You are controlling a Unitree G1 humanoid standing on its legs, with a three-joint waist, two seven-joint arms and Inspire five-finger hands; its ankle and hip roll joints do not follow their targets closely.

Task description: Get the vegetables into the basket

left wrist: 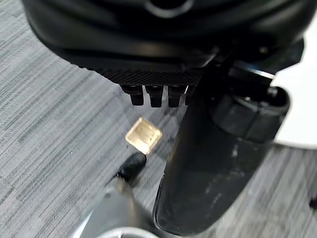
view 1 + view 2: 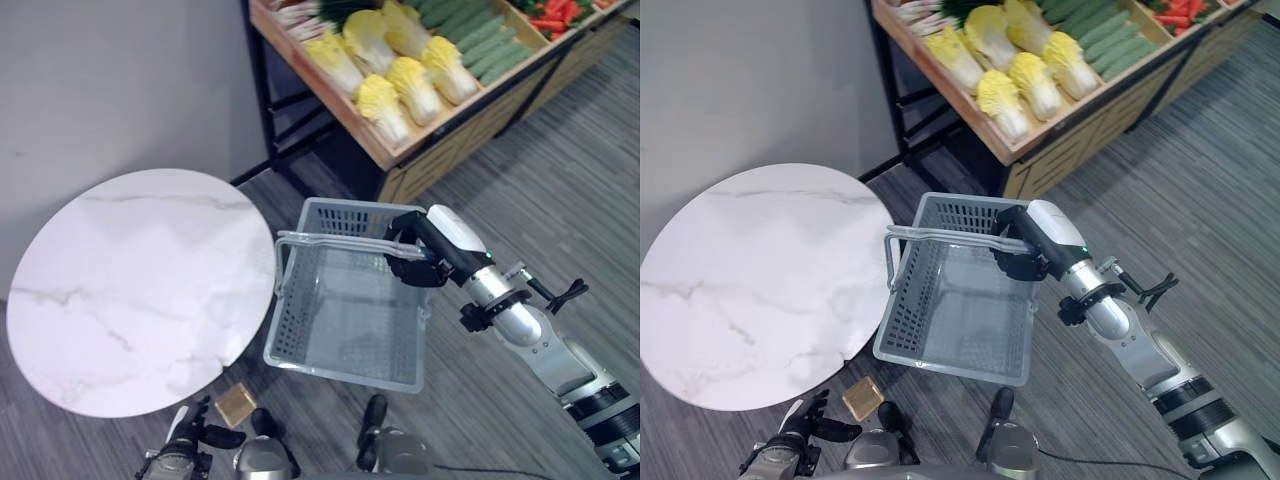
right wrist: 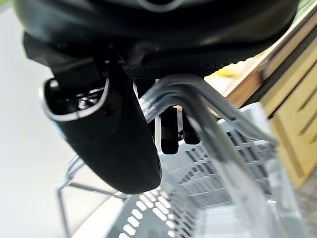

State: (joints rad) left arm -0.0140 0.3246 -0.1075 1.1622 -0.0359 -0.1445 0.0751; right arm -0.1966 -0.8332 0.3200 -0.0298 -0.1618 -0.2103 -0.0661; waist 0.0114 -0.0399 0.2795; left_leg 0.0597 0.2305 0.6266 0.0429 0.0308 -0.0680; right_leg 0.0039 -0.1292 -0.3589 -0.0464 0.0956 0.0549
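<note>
The right robot hand (image 2: 418, 252) is curled round the grey metal handles (image 2: 330, 240) of the basket (image 2: 345, 345), fingers hooked under so it hangs level and free of the floor; the right wrist view confirms the bars pinched between thumb and fingers; the basket is empty, mouth up, ready to take a load. At nine o'clock from it sits the round marble desk (image 2: 130, 290), just beside its rim. At twelve to one o'clock stands the wooden shelf (image 2: 440, 140) with the vegetables: pale cabbages (image 2: 400, 90), cucumbers (image 2: 480, 40), close beside the basket's far rim. The left robot hand (image 2: 190, 445) hangs low at seven o'clock, fingers relaxed, holding nothing, near a small tan square (image 2: 236, 403) on the floor. No legible writing anywhere.
</note>
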